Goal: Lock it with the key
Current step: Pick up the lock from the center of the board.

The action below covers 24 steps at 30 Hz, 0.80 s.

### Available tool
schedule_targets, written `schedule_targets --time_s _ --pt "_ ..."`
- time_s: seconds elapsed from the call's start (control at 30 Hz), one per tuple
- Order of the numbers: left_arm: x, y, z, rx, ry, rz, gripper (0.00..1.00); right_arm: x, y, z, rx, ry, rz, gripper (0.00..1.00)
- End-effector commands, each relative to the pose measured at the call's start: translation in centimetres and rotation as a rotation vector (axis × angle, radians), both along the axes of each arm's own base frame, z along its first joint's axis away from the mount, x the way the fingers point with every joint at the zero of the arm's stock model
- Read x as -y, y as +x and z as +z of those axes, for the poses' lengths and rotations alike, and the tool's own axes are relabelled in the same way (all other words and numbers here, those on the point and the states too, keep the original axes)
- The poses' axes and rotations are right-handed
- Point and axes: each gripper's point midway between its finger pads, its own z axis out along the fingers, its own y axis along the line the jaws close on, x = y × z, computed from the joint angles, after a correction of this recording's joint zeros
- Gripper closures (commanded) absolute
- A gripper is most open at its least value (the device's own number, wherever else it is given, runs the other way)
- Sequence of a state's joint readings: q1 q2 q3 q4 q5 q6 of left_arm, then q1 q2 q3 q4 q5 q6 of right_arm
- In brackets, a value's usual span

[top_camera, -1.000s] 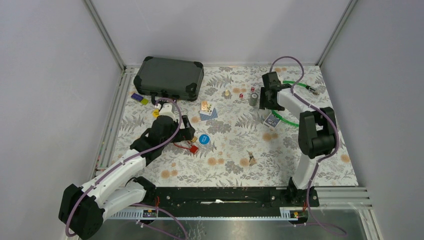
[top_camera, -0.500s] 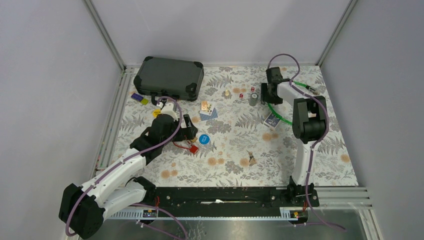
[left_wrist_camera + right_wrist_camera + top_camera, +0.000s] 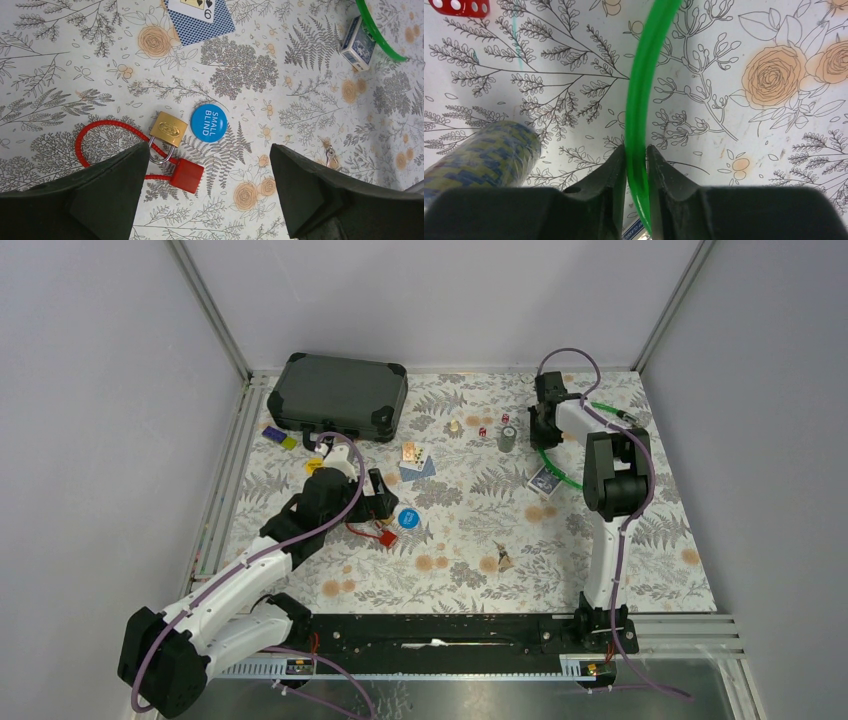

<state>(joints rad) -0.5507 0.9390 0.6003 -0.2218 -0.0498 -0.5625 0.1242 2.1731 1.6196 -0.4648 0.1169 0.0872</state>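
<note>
**Table** [image 3: 600, 570]: flowered cloth, arms mounted at the near edge.

**Padlock** [image 3: 169, 129]: brass, lying flat left of the table's centre. Its shackle is threaded on a red cable [image 3: 100, 131] that loops out to the left and ends in a red block [image 3: 188, 175] just beside the padlock on the near side.

**Key** [image 3: 329, 153]: small, lying alone on the cloth between the table's centre and its near edge, well apart from the padlock. It is too small to show detail.

**Left gripper** [image 3: 209, 150]: jaws wide apart and holding nothing, hovering over the padlock and red block.

**Right gripper** [image 3: 636, 150]: near the far right corner, fingers [image 3: 611, 172] pinched narrowly against both sides of a green cable [image 3: 644, 85].

**Chip** [image 3: 208, 122]: blue, marked "SMALL BLIND", just right of the padlock.

**Cards** [image 3: 200, 17]: a few loose ones, one face up, toward the far edge from the padlock.

**Card box** [image 3: 357, 43]: blue, touching the green cable.

**Roll** [image 3: 486, 155]: patterned cylinder, left of the right gripper.

**Die** [image 3: 459, 6]: red with white pips, beyond the roll.

**Case** [image 3: 340, 395]: dark, closed, in the far left corner.
</note>
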Motion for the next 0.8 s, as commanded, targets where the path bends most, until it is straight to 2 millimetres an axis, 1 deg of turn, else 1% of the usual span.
schedule_targets --time_s 0.0,0.13,0.2,0.27,0.33,0.43,0.53,0.57,0.6,0.67,0.73,0.77 --pt "1.2 1.1 2.6 0.067 -0.067 -0.021 0.01 1.1 0.5 1.0 0.017 -0.053 -0.038 0.77" --pt "1.1 1.1 3.0 0.081 -0.069 -0.019 0.01 2.6 1.2 4.2 0.128 -0.113 -0.098 0.79" --pt "1.0 1.1 3.3 0.089 -0.068 -0.017 0.01 3.3 1.8 6.4 0.22 -0.139 -0.122 0.82" --pt "1.0 1.2 3.7 0.1 -0.064 -0.018 0.01 4.2 1.9 8.7 0.314 -0.169 -0.15 0.89" --pt "1.0 1.4 4.1 0.109 -0.06 -0.019 0.01 5.0 1.8 11.6 0.409 -0.2 -0.174 1.0" --pt "1.0 1.6 4.7 0.123 -0.053 -0.023 0.01 6.5 1.4 15.4 0.488 -0.266 -0.205 1.0" --pt "1.0 1.7 5.1 0.132 -0.044 -0.03 0.01 8.7 0.4 19.6 0.566 -0.365 -0.286 1.0" --pt "1.1 1.8 5.4 0.141 -0.044 -0.034 0.01 9.0 0.1 21.0 0.602 -0.376 -0.309 1.0" --pt "1.2 1.8 5.9 0.152 -0.049 -0.04 0.01 9.2 -0.4 22.7 0.639 -0.387 -0.295 1.0" --pt "2.0 1.7 7.7 0.214 -0.08 -0.095 0.01 8.7 -0.8 25.4 0.718 -0.356 -0.263 1.0" --pt "2.3 1.6 10.2 0.316 -0.121 -0.126 0.01 7.9 -1.2 28.1 0.803 -0.302 -0.23 1.0" --pt "2.1 1.7 11.5 0.367 -0.134 -0.116 0.01 7.4 -1.4 29.4 0.839 -0.273 -0.212 1.0"
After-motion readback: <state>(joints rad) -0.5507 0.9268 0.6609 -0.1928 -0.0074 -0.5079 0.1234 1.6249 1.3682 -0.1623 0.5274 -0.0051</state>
